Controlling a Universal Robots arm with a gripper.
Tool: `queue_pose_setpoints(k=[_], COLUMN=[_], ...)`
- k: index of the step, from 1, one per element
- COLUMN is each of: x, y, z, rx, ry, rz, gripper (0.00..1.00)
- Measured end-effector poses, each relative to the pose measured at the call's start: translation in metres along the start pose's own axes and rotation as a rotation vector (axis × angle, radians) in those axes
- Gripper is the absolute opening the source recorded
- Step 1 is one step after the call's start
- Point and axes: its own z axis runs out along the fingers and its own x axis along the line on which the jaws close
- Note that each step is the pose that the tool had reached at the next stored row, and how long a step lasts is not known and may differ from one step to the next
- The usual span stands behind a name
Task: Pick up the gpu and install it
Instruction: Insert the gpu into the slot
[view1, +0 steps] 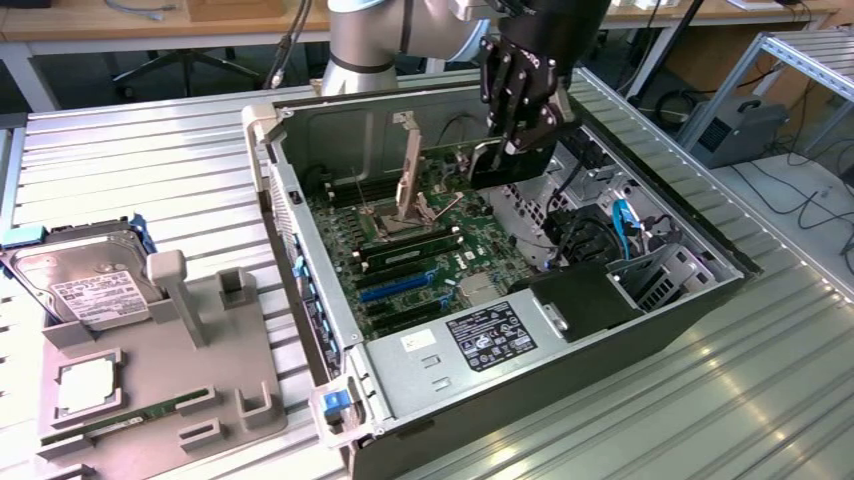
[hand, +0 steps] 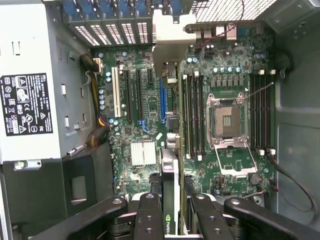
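Observation:
My gripper (view1: 525, 128) hangs over the open computer case (view1: 694, 300), shut on the gpu (view1: 511, 165), which shows as a dark card held on edge below the fingers. In the wrist view the gpu (hand: 170, 170) runs edge-on from between the black fingers (hand: 150, 215) out over the motherboard (hand: 145, 120), and its silver end bracket (hand: 170, 40) points toward the case's rear slot openings. The card floats above the board between the blue and black expansion slots (hand: 132, 95) and the RAM slots (hand: 192, 115). The gripper (hand: 172, 212) clamps the card from both sides.
The empty CPU socket (hand: 227, 120) has its lever raised. The power supply (view1: 487, 335) with its black label fills the case's near corner, beside cables and a drive cage (view1: 627, 250). On the exterior view's left, a grey holder (view1: 200, 330) carries a hard drive (view1: 80, 285) and a RAM stick (view1: 120, 418).

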Motion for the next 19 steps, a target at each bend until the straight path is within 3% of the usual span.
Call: queue_pose_setpoints(k=[5,8,14,19], x=[0.0,0.001,0.001,0.001], y=[0.0013,0.0099,0.0122,0.0124], z=[0.0,0.0005,0.0147,0.0158], rx=[0.0,0.0001,0.0001,0.0001], ry=[0.0001,0.0,-0.0001,0.0], rz=[0.001,0.001,0.001,0.001], gripper=[0.27,0.27,0.27,0.27])
